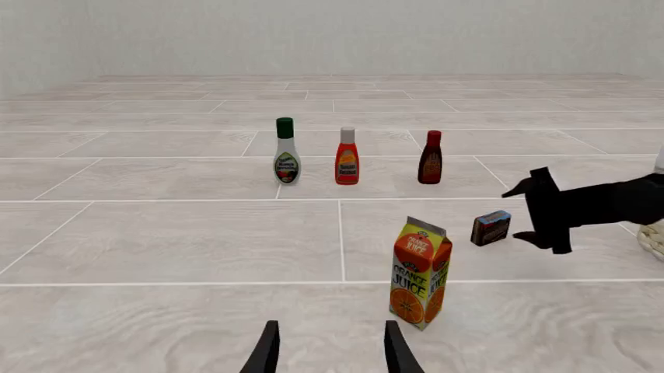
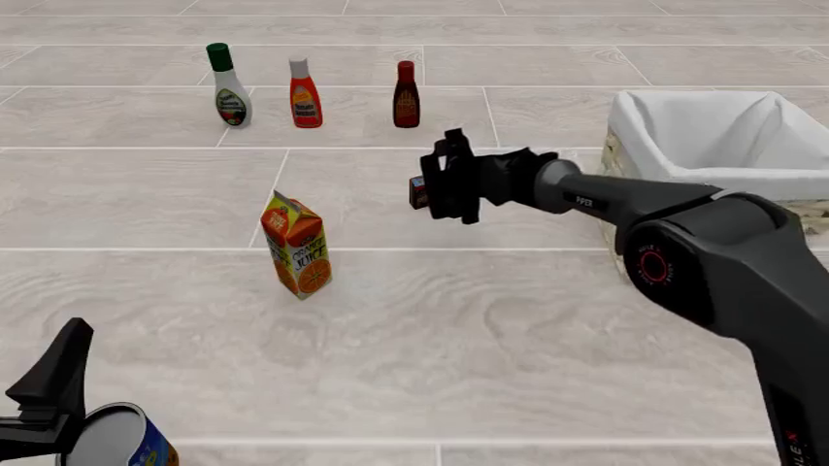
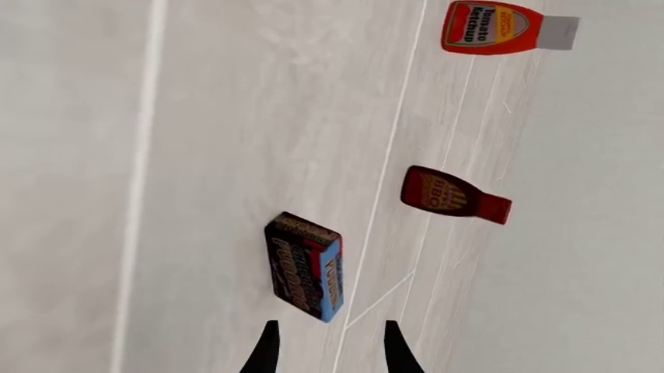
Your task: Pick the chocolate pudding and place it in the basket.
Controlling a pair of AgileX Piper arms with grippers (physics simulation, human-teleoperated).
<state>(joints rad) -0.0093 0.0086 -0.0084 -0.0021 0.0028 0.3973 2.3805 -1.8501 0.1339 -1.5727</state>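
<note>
The chocolate pudding [image 3: 304,266] is a small dark brown carton with a blue and red edge, lying on the pale table. My right gripper [image 3: 329,350] is open just short of it, and the carton sits ahead of the gap, not between the fingers. From the front, the right gripper [image 2: 436,183] partly hides the pudding [image 2: 417,191]. The left wrist view shows the pudding [image 1: 491,228] beside the right gripper [image 1: 539,214]. The basket [image 2: 686,96], wicker with a white liner, stands at the right. My left gripper [image 1: 330,353] is open and holds nothing.
An orange juice carton [image 2: 297,245] stands left of the pudding. Three bottles line the far side: white with a green cap [image 2: 229,85], red ketchup [image 2: 305,94], dark red sauce [image 2: 406,95]. A can [image 2: 119,442] sits beside my left gripper [image 2: 58,379] near the front edge.
</note>
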